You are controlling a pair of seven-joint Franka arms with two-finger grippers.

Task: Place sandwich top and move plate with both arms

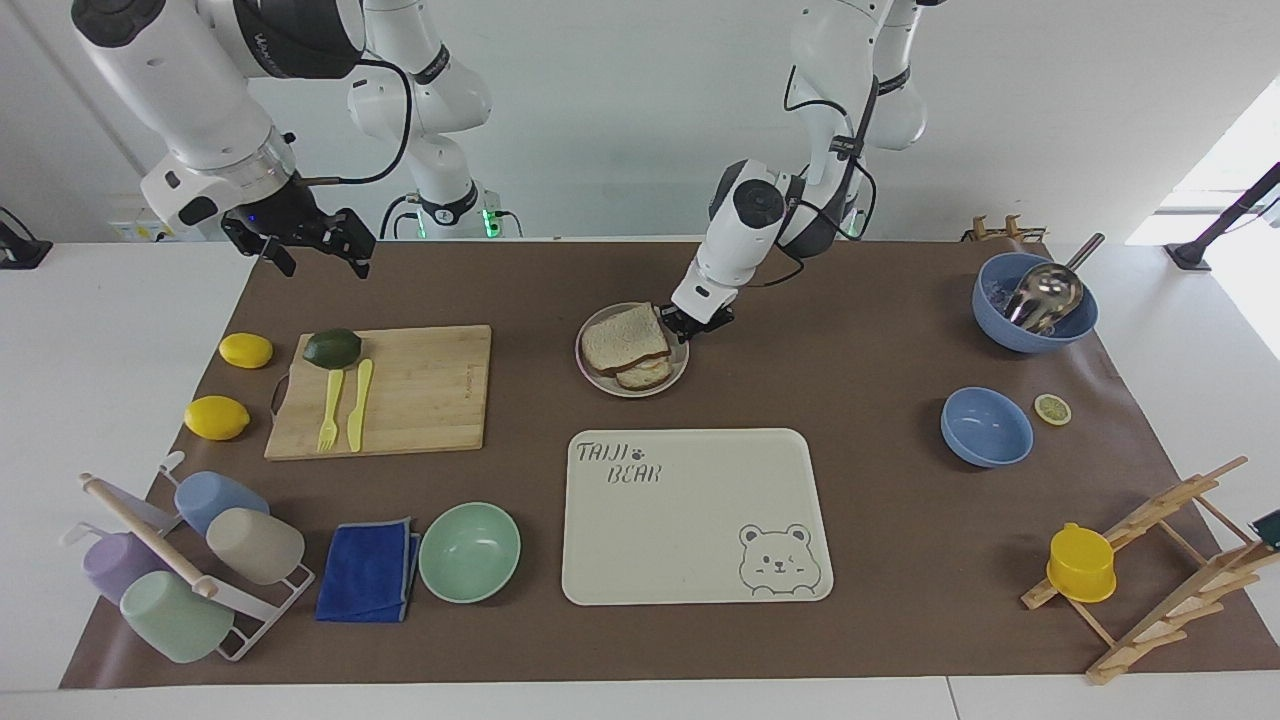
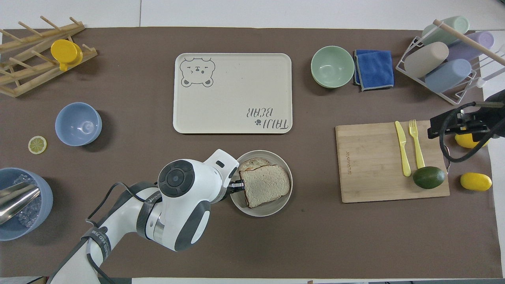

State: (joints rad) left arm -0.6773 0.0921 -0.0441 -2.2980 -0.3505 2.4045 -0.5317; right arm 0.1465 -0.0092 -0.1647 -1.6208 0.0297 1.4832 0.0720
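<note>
The left claw gripped the plate rim; the sandwich top beside it might slide if tilted. Right claw waited open.

The plate is small, round, shallow and beige-grey. It sits on the brown mat, nearer to the robots than the cream tray. The sandwich top, a light-brown bread slice with darker crust, lies on a lower slice on the plate, skewed so that the lower slice shows at one edge.
</note>
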